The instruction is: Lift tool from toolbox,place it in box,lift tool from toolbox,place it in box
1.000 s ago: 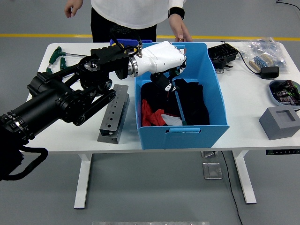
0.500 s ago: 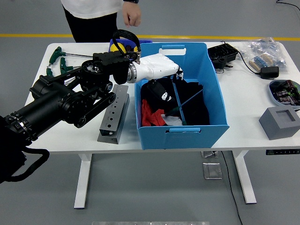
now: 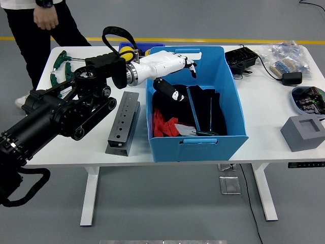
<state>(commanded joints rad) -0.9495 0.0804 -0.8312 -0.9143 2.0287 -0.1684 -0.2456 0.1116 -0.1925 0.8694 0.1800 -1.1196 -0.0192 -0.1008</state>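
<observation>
While over the box point(image 3: 223, 96) rim, left hand point(image 3: 170, 62) – empty

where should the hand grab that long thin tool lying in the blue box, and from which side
Best guess: take the long thin tool around the middle of its shaft, coming straight down from above. It lies flat on the dark items in the blue box, running from the far side towards the near wall, so the walls block a side approach. The left hand hovers over the far-left part of the box, fingers relaxed, holding nothing.

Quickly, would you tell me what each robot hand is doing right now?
Left robot hand: above the blue box, fingers relaxed, holding nothing.
Right robot hand: not in view.
</observation>
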